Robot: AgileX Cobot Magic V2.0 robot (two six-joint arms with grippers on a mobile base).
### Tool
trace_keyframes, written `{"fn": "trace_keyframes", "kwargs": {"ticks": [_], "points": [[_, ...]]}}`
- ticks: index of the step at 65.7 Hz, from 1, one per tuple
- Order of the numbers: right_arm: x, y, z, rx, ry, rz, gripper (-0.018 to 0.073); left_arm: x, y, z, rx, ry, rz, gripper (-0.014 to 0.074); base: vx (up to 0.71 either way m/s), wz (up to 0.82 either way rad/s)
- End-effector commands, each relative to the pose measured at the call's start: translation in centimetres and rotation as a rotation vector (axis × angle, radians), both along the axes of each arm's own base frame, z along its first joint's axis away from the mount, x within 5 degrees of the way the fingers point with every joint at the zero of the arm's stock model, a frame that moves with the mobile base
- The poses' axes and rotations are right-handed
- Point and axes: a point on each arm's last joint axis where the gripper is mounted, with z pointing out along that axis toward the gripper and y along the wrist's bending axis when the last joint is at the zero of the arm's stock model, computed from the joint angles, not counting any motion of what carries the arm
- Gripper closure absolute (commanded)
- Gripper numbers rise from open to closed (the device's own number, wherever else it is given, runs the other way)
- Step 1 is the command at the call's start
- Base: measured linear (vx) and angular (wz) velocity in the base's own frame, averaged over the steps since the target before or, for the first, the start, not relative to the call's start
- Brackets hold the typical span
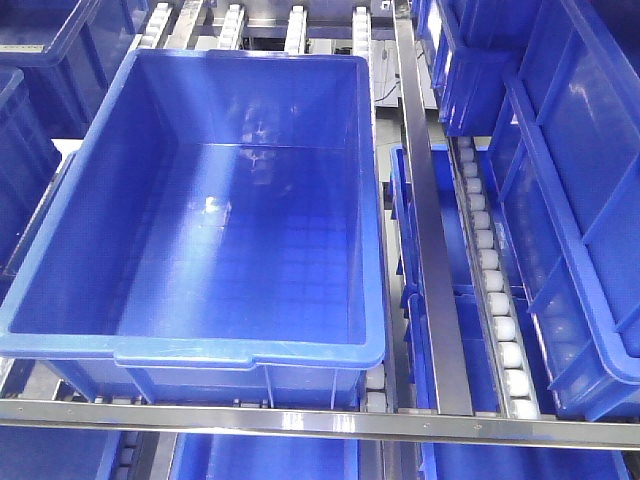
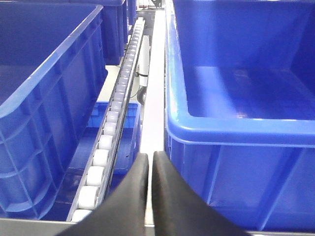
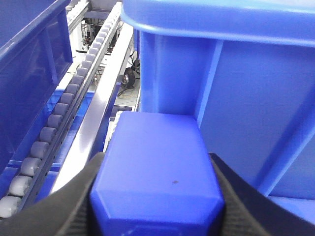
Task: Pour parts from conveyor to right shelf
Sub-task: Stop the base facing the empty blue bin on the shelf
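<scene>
Front view: the shelf (image 1: 430,250) fills the shot. A big blue bin (image 1: 200,347) sits on its rollers (image 1: 495,290), up against the front rail (image 1: 300,420), open side up so stuff can be dropped in. I can't spot any block inside it, and no arms show here. Left wrist view: the left gripper (image 2: 149,162) has its black fingers pressed together on nothing, just beside a bin's outer corner, probably just to be out of the way. Right wrist view: the right gripper (image 3: 157,201) is pinching a blue block (image 3: 157,157) between its pads, close to a bin's outer wall and below the rim. I'd guess it has to lift over that rim before letting go. The conveyor isn't in any view.
</scene>
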Motion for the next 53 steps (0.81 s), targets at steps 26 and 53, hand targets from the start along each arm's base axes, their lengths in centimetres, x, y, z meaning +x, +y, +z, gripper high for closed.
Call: {"fn": "trace_keyframes", "kwargs": {"ticks": [26, 53], "points": [[0.12, -0.15, 1.64, -0.015, -0.098, -0.016, 0.0564, -0.08, -0.04, 1.43, -0.014, -0.109, -0.005, 0.0603, 0.00, 0.00], [0.13, -0.14, 1.65, -0.009, -0.099, -0.015, 0.0564, -0.08, -0.04, 1.43, -0.014, -0.109, -0.005, 0.0603, 0.00, 0.00]]}}
